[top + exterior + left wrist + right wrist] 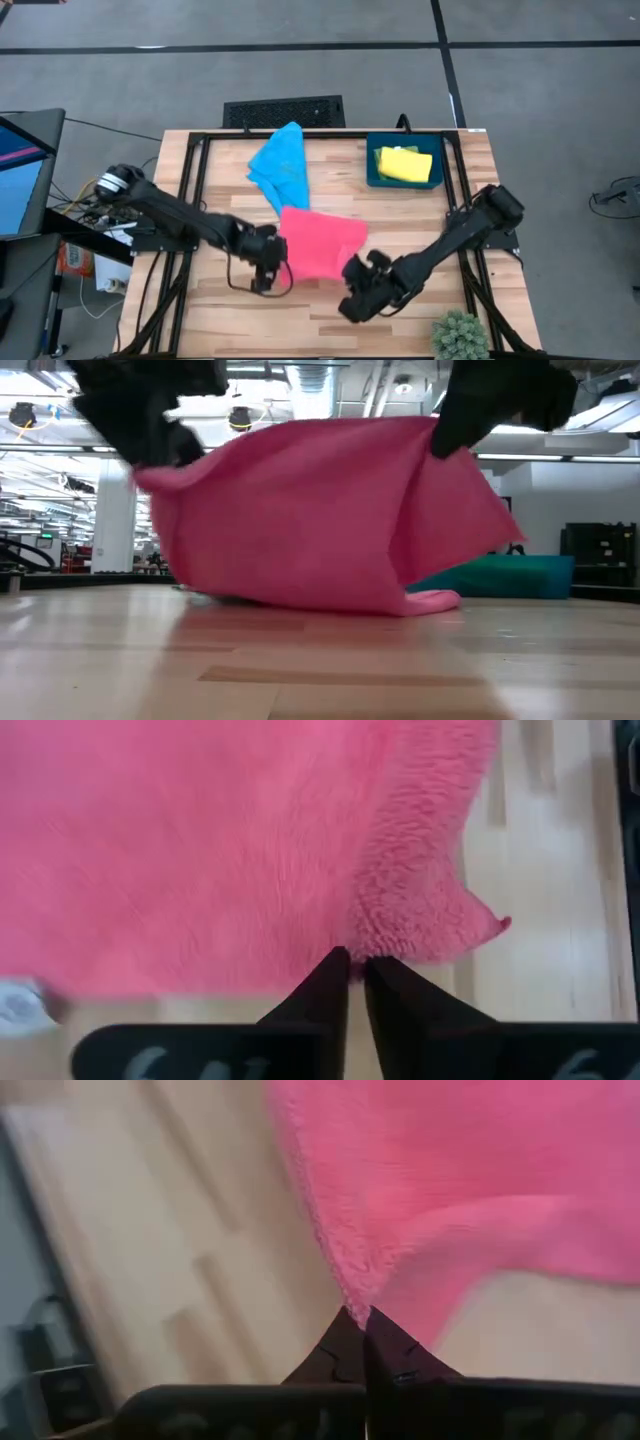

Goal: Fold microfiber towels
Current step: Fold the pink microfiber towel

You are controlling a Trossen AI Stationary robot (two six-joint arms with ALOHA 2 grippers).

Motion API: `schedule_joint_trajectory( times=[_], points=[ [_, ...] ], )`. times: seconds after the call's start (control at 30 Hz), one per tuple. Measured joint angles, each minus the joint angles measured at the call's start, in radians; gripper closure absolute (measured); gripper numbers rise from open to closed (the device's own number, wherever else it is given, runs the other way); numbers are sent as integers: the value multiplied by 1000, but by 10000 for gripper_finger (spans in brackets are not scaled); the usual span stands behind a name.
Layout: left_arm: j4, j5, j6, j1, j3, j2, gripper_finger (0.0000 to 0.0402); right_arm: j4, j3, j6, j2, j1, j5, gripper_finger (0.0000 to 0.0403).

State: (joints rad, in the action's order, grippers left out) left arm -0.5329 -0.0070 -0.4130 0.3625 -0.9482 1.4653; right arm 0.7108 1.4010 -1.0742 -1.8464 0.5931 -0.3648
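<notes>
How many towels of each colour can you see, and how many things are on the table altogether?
Pink towel: 1
Blue towel: 1
Yellow towel: 1
Dark blue tray holding the yellow towel: 1
Small green plant at the table's edge: 1
Green towel: 1, partly in view under the yellow one
Total: 6 things, 4 of them towels

Both arms (190, 225) reach inward — jaws nearly closed, raised.
</notes>
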Motion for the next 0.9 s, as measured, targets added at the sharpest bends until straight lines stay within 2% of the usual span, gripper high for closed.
schedule_joint_trajectory(
  times=[0.17, 0.37, 0.5, 0.67, 0.77, 0.83, 0.9],
  points=[
    [5, 8, -128, 80, 0, 138, 317, -138, 4, -15, -56, 5, 58, 400],
    [-21, 95, -264, 165, 0, 257, 266, -134, 2, -36, -54, 7, 60, 399],
    [-12, 11, -367, 255, 1, 249, 259, -136, 2, -36, -54, 7, 60, 399],
    [7, -138, -485, 354, 0, 149, 269, -139, 2, -36, -54, 3, 58, 398],
    [-8, -240, -517, 399, -1, 76, 279, -139, 2, -35, -54, 0, 57, 397],
    [-26, -260, -509, 418, -1, 58, 285, -140, 2, -34, -54, 0, 57, 397],
    [-27, -257, -437, 430, 0, 60, 289, -142, 2, -24, -54, 0, 56, 397]
  ],
)
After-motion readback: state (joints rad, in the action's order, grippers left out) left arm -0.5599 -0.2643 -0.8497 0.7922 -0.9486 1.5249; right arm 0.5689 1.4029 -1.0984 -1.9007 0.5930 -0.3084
